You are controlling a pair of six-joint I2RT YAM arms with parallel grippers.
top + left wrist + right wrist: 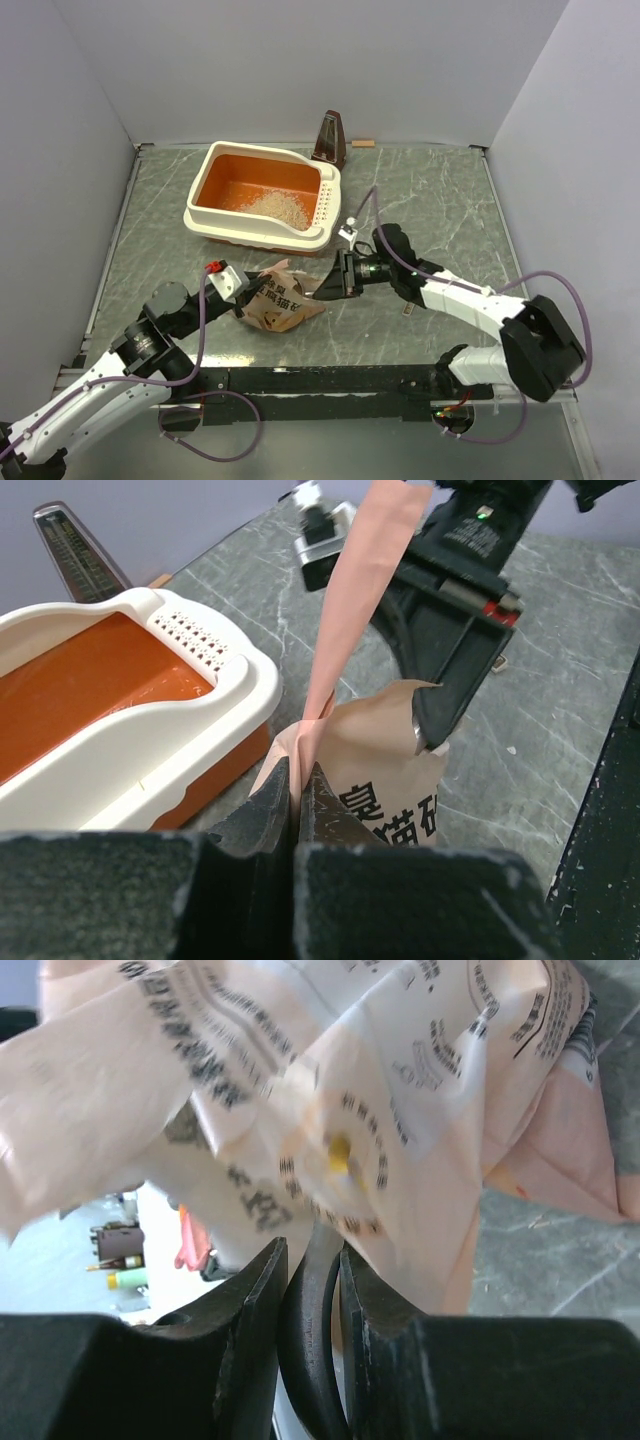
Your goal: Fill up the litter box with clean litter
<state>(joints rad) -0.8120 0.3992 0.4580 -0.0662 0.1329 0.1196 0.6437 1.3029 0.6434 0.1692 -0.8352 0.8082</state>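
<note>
While left tool (pixel 297 778) pinches the bag and right tool (pixel 312 1248) holds a scoop, litter box (pixel 322 207) lies beyond.

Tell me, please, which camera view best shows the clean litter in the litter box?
The top external view: the clean litter lies as a pale heap on the litter box floor. The left wrist view shows only bare orange interior; the right wrist view is filled by the bag.

A grey-green, marble-veined worktop (pixel 455 205) is enclosed by plain pale grey walls (pixel 300 60) at its far, left and right edges. A black rail (pixel 320 380) is fitted along the near edge. Lighting is even.
</note>
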